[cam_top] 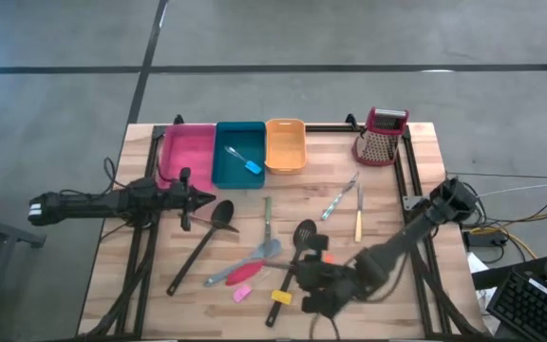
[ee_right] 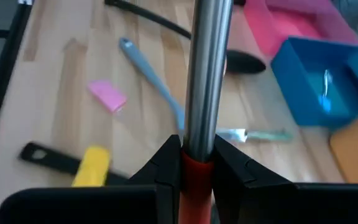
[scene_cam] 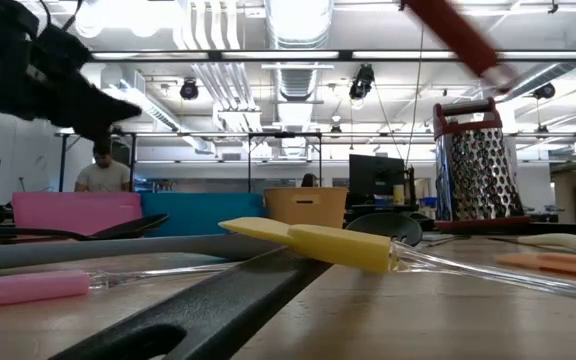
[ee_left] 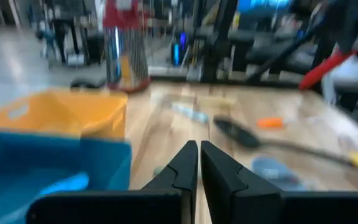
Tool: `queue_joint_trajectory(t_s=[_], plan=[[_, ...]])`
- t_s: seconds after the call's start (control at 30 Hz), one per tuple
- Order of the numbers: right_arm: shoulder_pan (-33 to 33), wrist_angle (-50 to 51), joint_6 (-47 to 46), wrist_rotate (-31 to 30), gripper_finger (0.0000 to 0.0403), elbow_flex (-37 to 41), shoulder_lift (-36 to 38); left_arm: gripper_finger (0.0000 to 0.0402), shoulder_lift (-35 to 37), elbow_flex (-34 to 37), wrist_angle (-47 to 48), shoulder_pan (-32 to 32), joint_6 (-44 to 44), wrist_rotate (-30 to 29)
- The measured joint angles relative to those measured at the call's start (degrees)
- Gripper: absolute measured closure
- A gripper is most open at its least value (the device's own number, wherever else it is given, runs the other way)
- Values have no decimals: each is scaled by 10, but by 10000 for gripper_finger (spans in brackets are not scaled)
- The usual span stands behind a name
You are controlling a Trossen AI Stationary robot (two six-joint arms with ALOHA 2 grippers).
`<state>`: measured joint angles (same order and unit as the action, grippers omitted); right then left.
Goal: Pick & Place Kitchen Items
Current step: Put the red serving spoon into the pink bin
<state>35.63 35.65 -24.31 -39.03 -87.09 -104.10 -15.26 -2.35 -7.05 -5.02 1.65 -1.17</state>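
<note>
— What has your right pincer (ee_right: 197, 163) got?
— It is clamped on a red spatula's (ee_right: 205, 74) steel shaft, lifted off the bench (cam_top: 416, 190) to carry binward; my left pincer (ee_left: 199, 163), pressed together, waits beside the teal bin (cam_top: 238, 155).
</note>
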Motion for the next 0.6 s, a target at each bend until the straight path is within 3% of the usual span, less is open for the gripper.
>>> queue_joint_trajectory(t_s=[0.23,0.33,0.47,0.6], plan=[[-68,-181,188,33,355,18,9,368,-11,-1,-153,0,-3,28],[-85,-282,258,40,355,54,27,333,-25,-1,-199,0,-5,67],[-121,-490,325,132,355,137,57,267,-54,-1,-252,1,-13,77],[-170,-664,332,204,355,209,68,216,-101,-2,-309,2,-30,79]])
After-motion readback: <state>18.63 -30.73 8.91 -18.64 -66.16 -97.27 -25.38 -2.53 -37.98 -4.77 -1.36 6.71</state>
